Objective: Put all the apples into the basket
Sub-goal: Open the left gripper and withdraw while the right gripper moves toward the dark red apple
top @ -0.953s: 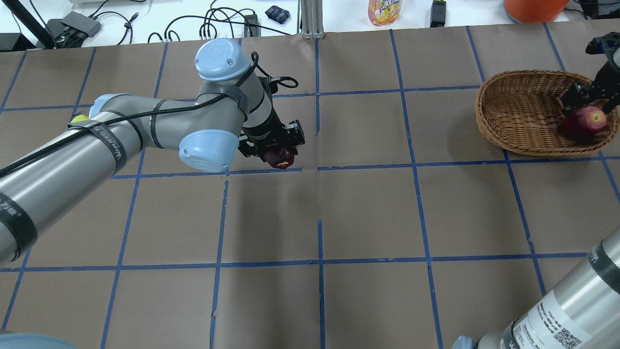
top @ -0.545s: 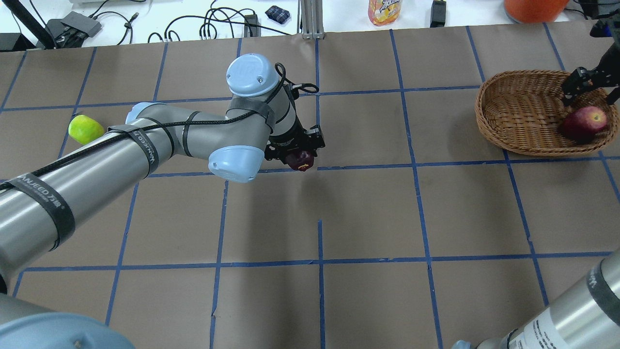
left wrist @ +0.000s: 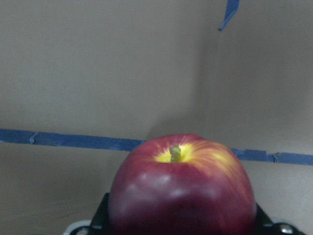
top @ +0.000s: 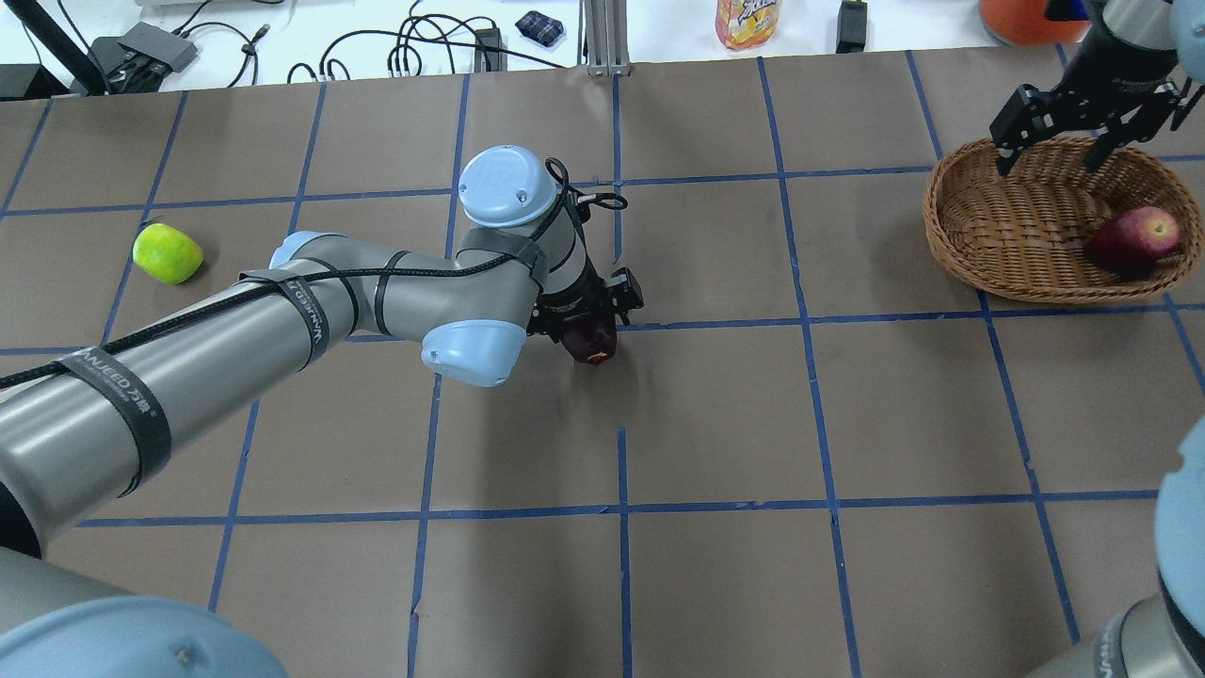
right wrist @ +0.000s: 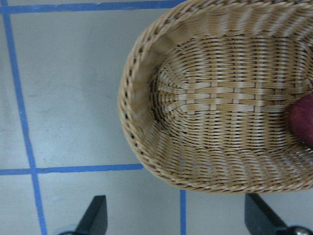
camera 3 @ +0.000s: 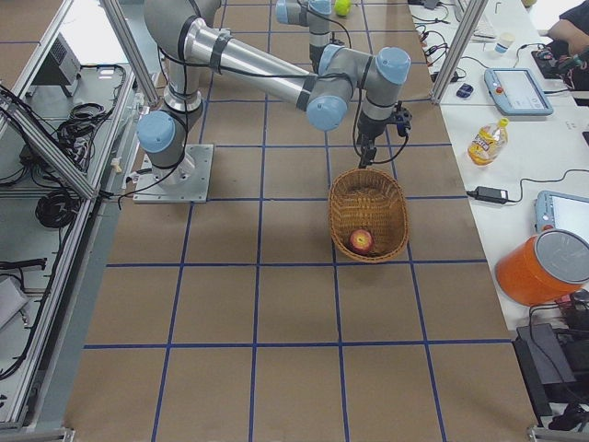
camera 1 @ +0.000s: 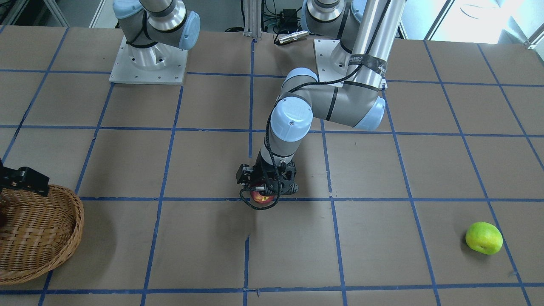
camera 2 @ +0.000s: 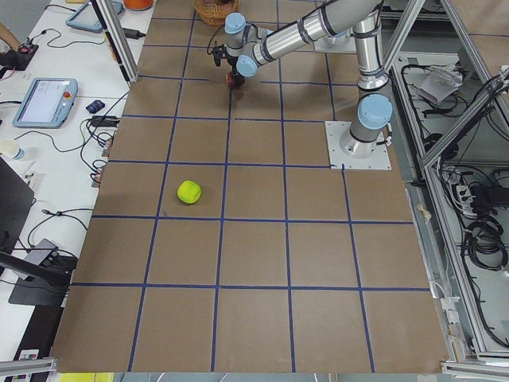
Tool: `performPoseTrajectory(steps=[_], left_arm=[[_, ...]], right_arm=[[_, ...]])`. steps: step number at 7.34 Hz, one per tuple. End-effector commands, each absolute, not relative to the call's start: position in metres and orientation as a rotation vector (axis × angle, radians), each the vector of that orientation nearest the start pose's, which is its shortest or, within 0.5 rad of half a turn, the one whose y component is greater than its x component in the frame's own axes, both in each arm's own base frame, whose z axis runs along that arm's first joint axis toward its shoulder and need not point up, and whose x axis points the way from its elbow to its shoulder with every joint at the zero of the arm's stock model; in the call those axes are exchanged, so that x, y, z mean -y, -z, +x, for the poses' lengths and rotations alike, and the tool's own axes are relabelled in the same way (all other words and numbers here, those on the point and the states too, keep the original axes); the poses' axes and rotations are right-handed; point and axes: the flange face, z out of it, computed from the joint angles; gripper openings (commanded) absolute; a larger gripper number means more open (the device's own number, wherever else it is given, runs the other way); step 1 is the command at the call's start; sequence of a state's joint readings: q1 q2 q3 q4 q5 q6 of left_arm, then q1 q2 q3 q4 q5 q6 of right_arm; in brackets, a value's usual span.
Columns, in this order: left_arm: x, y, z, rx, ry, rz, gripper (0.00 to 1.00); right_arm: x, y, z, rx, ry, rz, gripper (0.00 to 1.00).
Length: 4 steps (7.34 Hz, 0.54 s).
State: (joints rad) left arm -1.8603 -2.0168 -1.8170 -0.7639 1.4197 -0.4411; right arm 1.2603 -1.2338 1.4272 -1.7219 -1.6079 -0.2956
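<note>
One brown table point(top: 923, 405) — blue tape grid point(top: 622, 508), wicker basket point(top: 998, 217) — cables point(top: 407, 58) beyond.

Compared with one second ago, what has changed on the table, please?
The left gripper, now letting go of the dark apple, carried it rightward toward the basket. The right gripper let go of the red apple inside the basket, rose and now hangs open. The basket, red apple and green apple did not move.

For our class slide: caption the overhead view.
Left claw releases dark apple; red apple in basket; green apple on table.
</note>
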Motion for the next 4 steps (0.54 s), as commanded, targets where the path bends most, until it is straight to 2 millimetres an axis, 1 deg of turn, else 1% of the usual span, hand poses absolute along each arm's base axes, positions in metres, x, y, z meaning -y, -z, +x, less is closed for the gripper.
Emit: performPoseTrajectory(steps=[1,2,3,4], left_arm=[[0.553,-0.245,-0.282,-3.321,0.201,-0.299,1.00],[0.569,-0.289,-0.253,-3.351,0.189,-0.303,1.00],[0.572,-0.337,-0.236,-3.349,0.109,-0.159,1.00],[0.585,-0.367,-0.189,-3.328,0.098,0.160,1.00]], right_arm=[[0.623,-0.404,0.003,-3.145,-0.051,-0.012,1.00],[0.620,-0.405,0.040,-3.142,-0.071,0.004,1.00],[0.615,-0.405,0.091,-3.143,-0.068,-0.046,1.00],[0.605,-0.402,0.151,-3.141,-0.063,-0.122,1.00]])
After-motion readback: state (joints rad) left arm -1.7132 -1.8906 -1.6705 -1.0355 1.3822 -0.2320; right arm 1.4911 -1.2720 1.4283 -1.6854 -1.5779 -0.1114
